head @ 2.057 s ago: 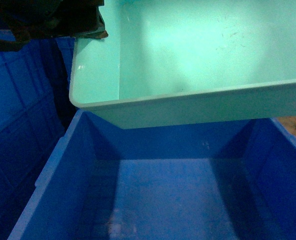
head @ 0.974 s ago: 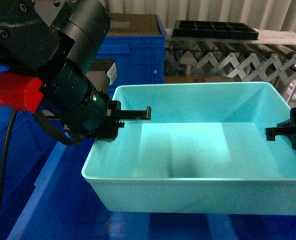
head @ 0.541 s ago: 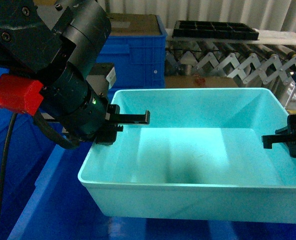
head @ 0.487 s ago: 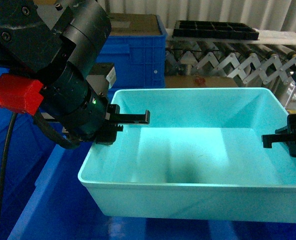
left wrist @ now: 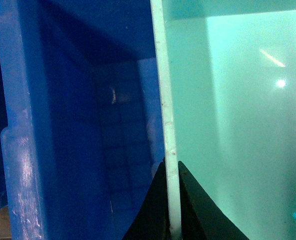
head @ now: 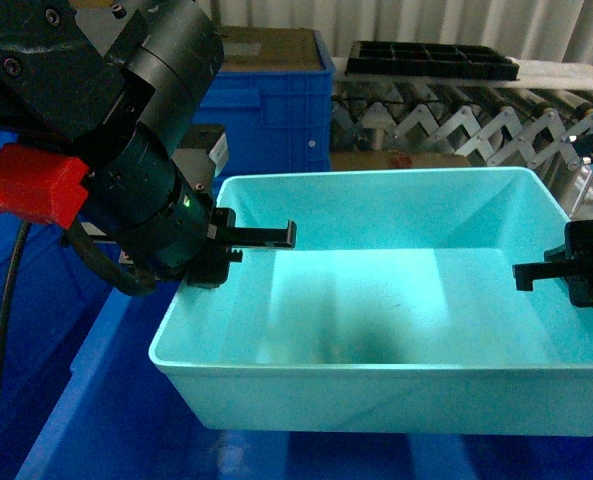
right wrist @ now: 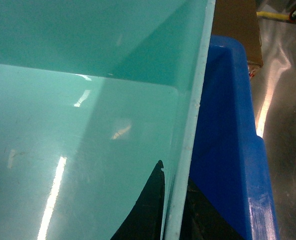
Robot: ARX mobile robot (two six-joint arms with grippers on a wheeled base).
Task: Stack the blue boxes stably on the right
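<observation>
A light turquoise blue box (head: 376,405), an open-top tub, hangs level inside the mouth of a dark blue crate (head: 96,400). My left gripper (head: 276,238) is shut on the tub's left wall, one finger inside and one outside. The left wrist view shows both black fingers (left wrist: 190,210) pinching the pale rim (left wrist: 162,100), with the crate's ribbed wall (left wrist: 63,150) beside it. My right gripper (head: 538,270) is shut on the tub's right wall. In the right wrist view its fingers (right wrist: 150,210) straddle the rim (right wrist: 195,110), next to the crate's edge (right wrist: 227,150).
Another dark blue crate (head: 276,110) stands behind the tub, and more blue crates (head: 16,290) are at the left. A roller conveyor (head: 456,125) with a black tray (head: 431,58) runs along the back right. Bare floor (right wrist: 282,80) lies beyond the crate's right side.
Two seconds ago the tub was tilted up close to the camera; it has come down level into the crate. Over the last second it sank slightly and shifted left.
</observation>
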